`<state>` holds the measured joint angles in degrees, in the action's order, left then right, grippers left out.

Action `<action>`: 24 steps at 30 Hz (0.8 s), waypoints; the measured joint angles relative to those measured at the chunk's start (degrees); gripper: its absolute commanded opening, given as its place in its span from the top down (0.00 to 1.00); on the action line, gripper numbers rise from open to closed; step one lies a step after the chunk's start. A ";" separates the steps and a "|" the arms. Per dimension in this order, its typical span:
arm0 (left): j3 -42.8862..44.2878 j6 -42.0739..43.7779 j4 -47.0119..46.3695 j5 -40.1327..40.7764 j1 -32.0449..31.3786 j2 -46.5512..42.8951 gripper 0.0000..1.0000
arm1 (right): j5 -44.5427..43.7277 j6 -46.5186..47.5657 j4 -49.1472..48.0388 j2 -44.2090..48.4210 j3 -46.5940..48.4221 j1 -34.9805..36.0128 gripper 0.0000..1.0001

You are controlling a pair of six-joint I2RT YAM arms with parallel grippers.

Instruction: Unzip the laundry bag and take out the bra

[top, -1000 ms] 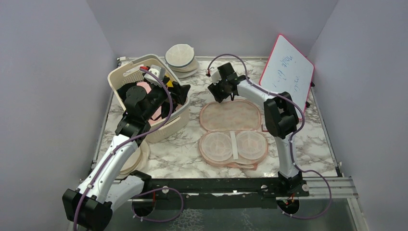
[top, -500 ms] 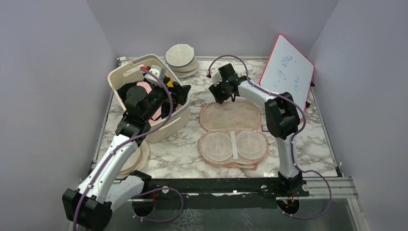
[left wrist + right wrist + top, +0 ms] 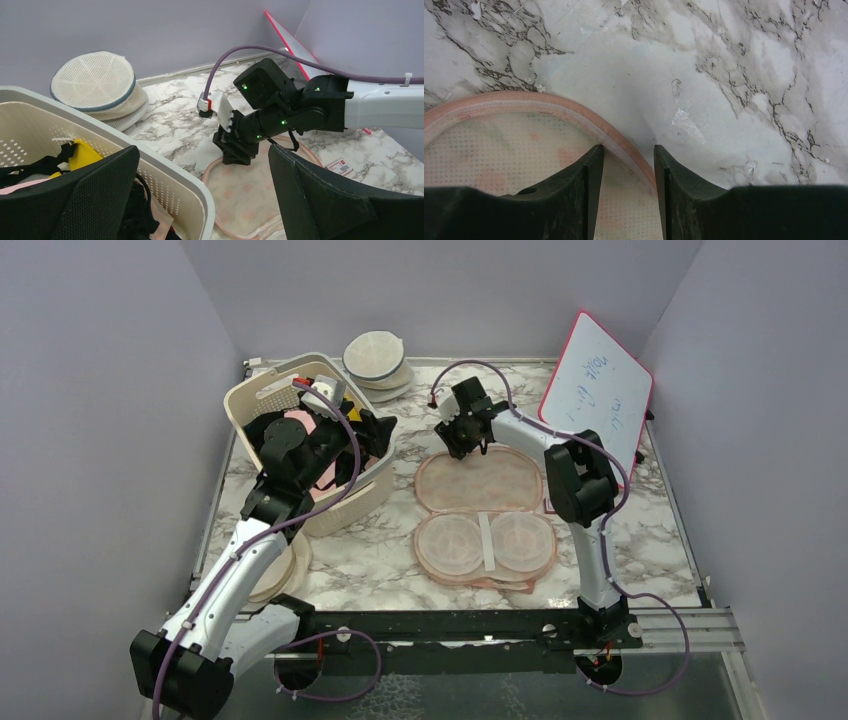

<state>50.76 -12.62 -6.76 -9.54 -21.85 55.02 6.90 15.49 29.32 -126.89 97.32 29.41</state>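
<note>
The peach laundry bag [image 3: 480, 480] lies unzipped and spread flat on the marble, mesh lining up, with its near half [image 3: 485, 545] showing two round cups. My right gripper [image 3: 462, 445] is down at the far-left rim of the bag [image 3: 574, 107]. Its jaws [image 3: 626, 150] straddle that rim with a narrow gap, and the left fingertip [image 3: 591, 160] touches the mesh. My left gripper [image 3: 202, 150] hangs wide open and empty over the basket's right edge. Pale pink fabric, the bra [image 3: 297, 423], shows in the basket among black garments.
The cream slotted basket [image 3: 250, 395] stands at the left, its rim [image 3: 165, 165] between my left fingers. White round mesh cases [image 3: 375, 358] are stacked at the back, and another [image 3: 285, 570] lies near the left arm. A red-edged whiteboard [image 3: 598, 390] leans at the right. A small card [image 3: 550, 505] lies beside the bag.
My right gripper has shifted slightly onto the bag's far rim and its jaws have narrowed. The left arm has not moved.
</note>
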 measured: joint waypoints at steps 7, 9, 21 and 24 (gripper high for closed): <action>0.00 0.15 0.02 0.02 0.00 0.07 0.02 | 0.11 0.44 -3.08 0.17 -1.86 0.00 0.77; 0.00 0.15 0.02 0.02 0.00 0.07 0.02 | 0.15 0.63 -4.26 0.35 -2.36 0.00 0.82; 0.00 0.15 0.02 0.07 0.00 0.39 0.02 | 0.20 3.02 -4.37 0.39 -1.84 0.13 0.99; 0.00 0.15 0.04 0.07 0.00 0.50 0.02 | 0.20 3.45 -3.21 1.25 -1.81 0.28 0.99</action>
<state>50.76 -12.47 -6.72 -9.47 -21.85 55.53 7.09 18.94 26.11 -125.64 95.50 29.69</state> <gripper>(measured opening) 0.982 0.012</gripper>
